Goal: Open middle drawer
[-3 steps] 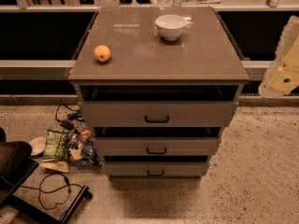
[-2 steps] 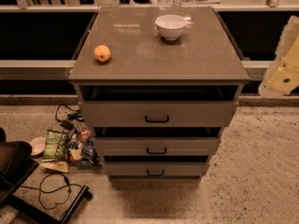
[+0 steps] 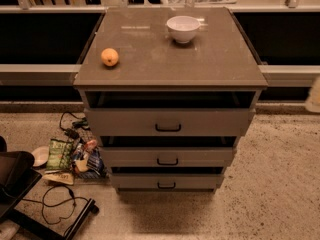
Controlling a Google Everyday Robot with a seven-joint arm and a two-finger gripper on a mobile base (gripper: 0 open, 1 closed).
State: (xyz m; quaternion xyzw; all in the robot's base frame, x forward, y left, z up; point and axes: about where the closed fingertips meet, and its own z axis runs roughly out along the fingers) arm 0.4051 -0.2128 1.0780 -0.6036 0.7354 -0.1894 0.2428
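Note:
The grey cabinet (image 3: 170, 69) stands in the middle of the camera view with three drawers stacked in its front. The middle drawer (image 3: 210, 157) is the second one, wide and grey, with a small black loop handle (image 3: 167, 161); a dark gap shows above its front. The taller top drawer (image 3: 210, 122) and the narrow bottom drawer (image 3: 200, 182) sit above and below it. My gripper (image 3: 314, 95) shows only as a pale shape at the right edge, level with the cabinet top and well to the right of the drawers, touching nothing.
An orange (image 3: 110, 57) and a white bowl (image 3: 183, 28) sit on the cabinet top. Snack packets and a plate (image 3: 70, 156) lie on the floor at the left, with a black stand and cable (image 3: 55, 204) in front. A rail (image 3: 35, 74) runs behind the cabinet.
The pale gripper shape at the right edge has drawn back to the right and is now mostly out of the frame. The cabinet, drawers, orange and bowl have not moved.

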